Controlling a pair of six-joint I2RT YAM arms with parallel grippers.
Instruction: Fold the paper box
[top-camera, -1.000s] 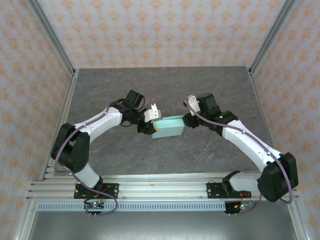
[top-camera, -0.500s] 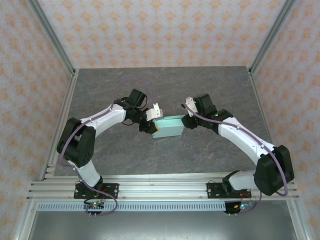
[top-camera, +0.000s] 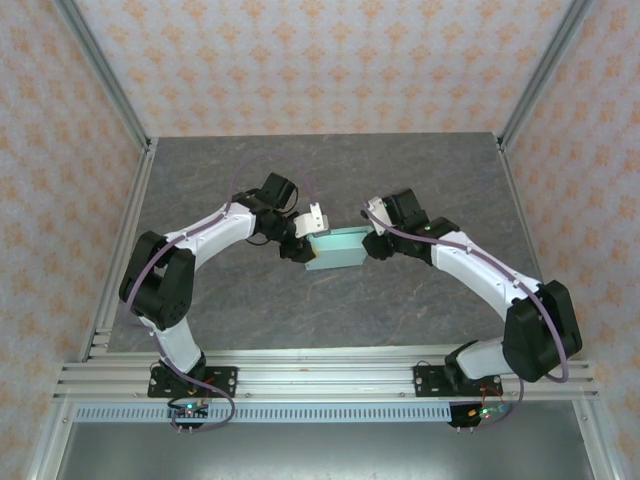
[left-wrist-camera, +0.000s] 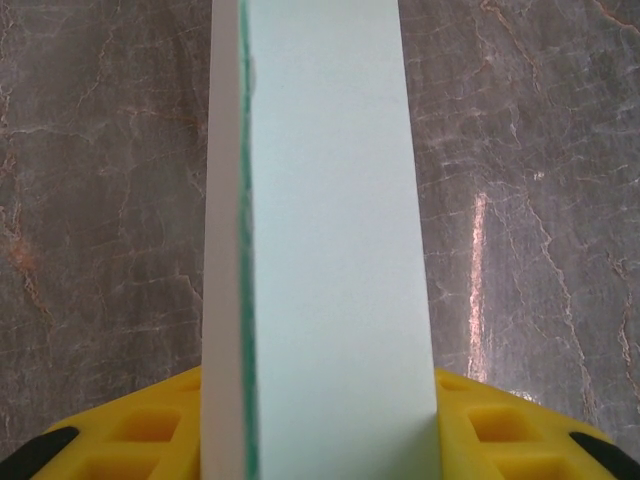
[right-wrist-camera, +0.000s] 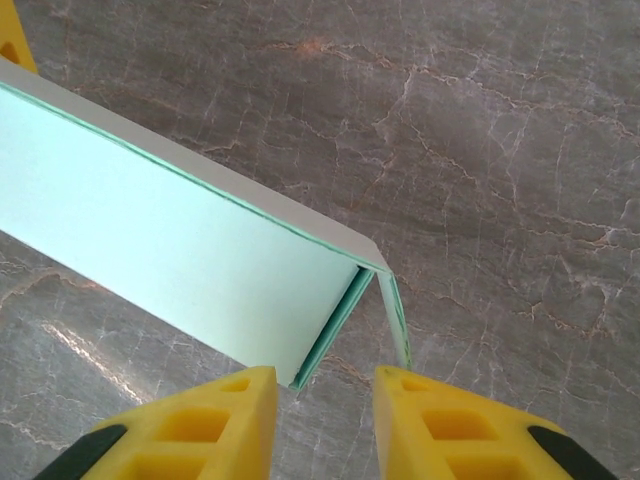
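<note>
- One paper box (top-camera: 337, 250) is showing, pale mint and already folded into a small rectangular shape; two arms and two grippers are working it, and one grey marbled bench (top-camera: 400, 170) is lying under everything.
- Box is sitting near the bench middle, between the two grippers.
- Long axis is running left to right in the top view, with the right end tilting slightly toward the far side.
- Left gripper (top-camera: 305, 240) is grasping the box's left end; in the left wrist view the box (left-wrist-camera: 330, 250) is standing edge-on between the yellow fingers (left-wrist-camera: 150, 430), pointing straight away from the camera.
- Right gripper (top-camera: 372, 240) is sitting at the right end; in the right wrist view the box (right-wrist-camera: 180, 250) is showing an open end with a thin flap hanging just between the fingers (right-wrist-camera: 440, 420).
- Right gripper (right-wrist-camera: 325, 400) is straddling that end with a narrow gap; cannot tell if it is pinching the card.
</note>
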